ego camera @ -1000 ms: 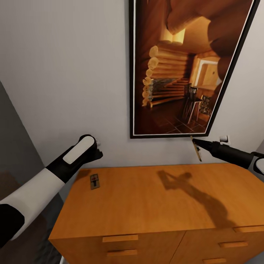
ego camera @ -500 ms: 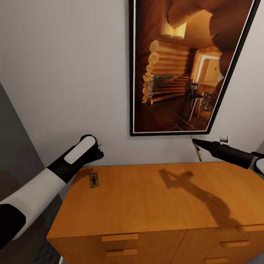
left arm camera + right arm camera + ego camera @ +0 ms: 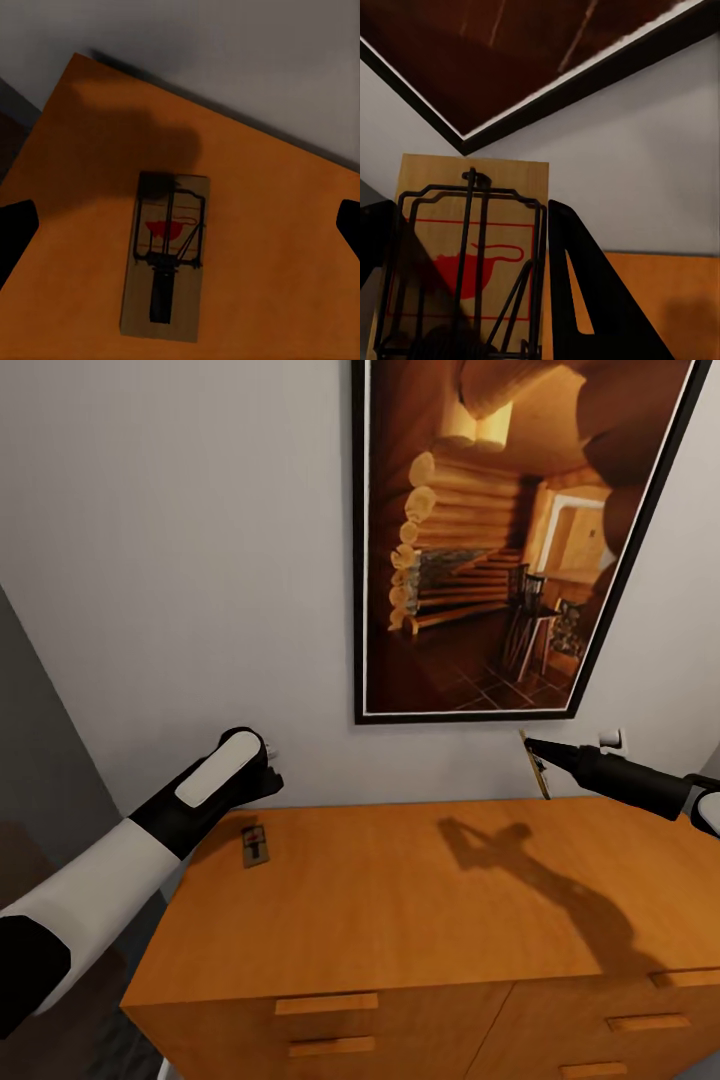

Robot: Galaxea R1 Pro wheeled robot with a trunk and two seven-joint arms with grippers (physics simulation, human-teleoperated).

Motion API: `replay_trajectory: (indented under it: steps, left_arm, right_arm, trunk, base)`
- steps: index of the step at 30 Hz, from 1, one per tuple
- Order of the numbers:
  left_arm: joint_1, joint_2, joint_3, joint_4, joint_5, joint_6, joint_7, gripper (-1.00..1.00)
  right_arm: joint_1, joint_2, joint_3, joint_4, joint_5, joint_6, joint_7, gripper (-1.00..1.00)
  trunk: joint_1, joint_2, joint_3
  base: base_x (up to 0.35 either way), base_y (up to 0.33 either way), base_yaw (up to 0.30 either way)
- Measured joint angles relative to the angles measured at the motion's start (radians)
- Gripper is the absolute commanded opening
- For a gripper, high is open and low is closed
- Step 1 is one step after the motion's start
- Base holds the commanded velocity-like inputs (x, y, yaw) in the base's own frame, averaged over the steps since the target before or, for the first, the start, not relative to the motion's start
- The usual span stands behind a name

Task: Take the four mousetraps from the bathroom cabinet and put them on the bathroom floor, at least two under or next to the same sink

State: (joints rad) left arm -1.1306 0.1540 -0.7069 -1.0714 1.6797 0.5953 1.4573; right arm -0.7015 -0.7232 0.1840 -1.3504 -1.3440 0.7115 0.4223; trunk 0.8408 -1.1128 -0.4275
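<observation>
The right gripper (image 3: 537,747) pinches one mousetrap (image 3: 535,765) above the cabinet (image 3: 420,900), while the open left gripper (image 3: 268,765) hovers over another mousetrap (image 3: 166,255) lying flat near its corner, best approached straight down, centred.

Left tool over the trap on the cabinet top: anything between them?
Nothing visible. The left tool hangs above the small flat wooden mousetrap with dark wire parts, which lies alone on the orange-brown wooden cabinet top. In the left wrist view the open fingers flank it with bare wood between.
</observation>
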Motion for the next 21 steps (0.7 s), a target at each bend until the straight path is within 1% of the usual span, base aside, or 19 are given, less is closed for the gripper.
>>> replay_trajectory:
  steps: [7, 21]
  left_arm:
    - [0.000, 0.004, -0.001, 0.001, 0.000, 0.000, 0.000, 1.00]
    - [0.000, 0.003, -0.001, 0.002, 0.002, 0.000, 0.000, 1.00]
  right_arm:
    - [0.000, 0.000, 0.001, 0.000, 0.000, 0.000, 0.000, -1.00]
    - [0.000, 0.000, 0.002, -0.004, -0.001, 0.001, 0.001, -1.00]
  trunk:
    - [0.027, -0.049, -0.022]
    - [0.081, -0.147, -0.066]
  base:
    - [0.000, 0.000, 0.000]
    - [0.000, 0.000, 0.000]
